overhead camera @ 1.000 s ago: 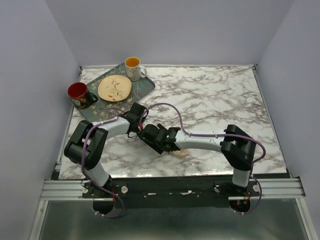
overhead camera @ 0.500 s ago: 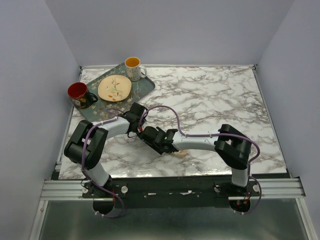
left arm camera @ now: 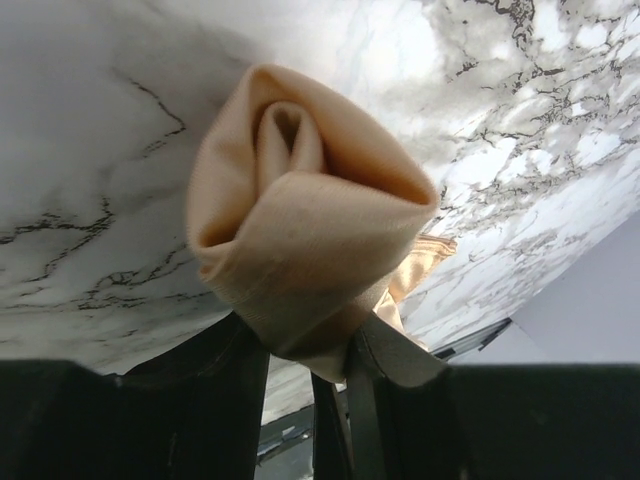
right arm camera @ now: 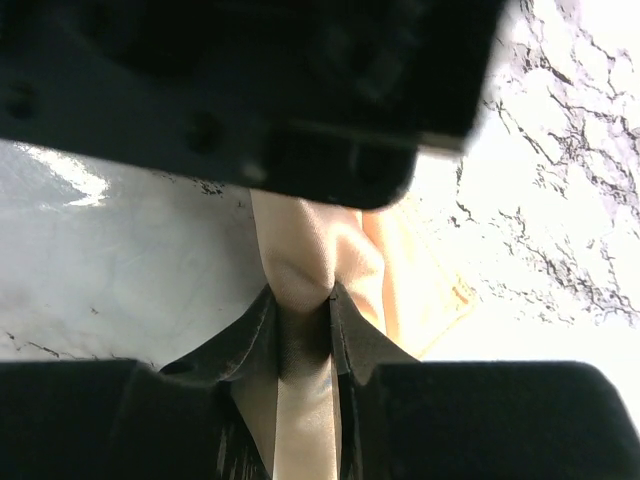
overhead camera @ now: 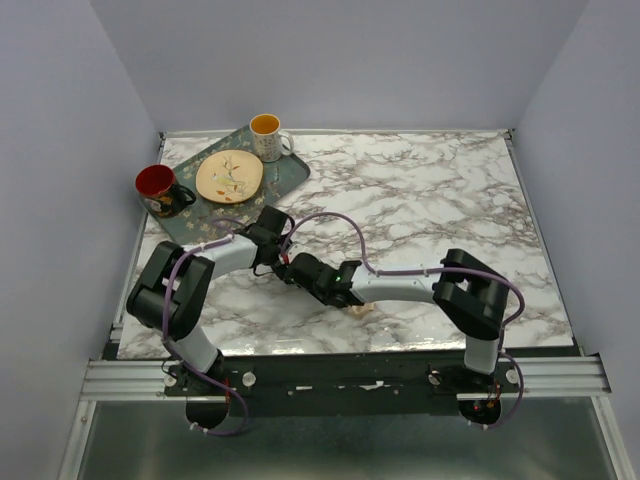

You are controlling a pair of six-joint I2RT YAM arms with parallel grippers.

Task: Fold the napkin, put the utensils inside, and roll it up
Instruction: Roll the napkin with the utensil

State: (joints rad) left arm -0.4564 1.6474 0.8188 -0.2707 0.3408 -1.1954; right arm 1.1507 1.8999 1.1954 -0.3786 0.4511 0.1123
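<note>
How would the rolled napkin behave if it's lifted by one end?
Probably floppy: the napkin is soft cloth, bulging where the left hand pinches it. Its sheen suggests it's slippery, so the loose roll may unwind.

A narrow fold of the napkin (right arm camera: pixel 318 248) is pinched between the fingers of the right gripper (right arm camera: pixel 303 312). The peach cloth is seen running up under a dark blurred body (right arm camera: pixel 250 90), with the marble table (right arm camera: pixel 545 200) lying beneath.
</note>
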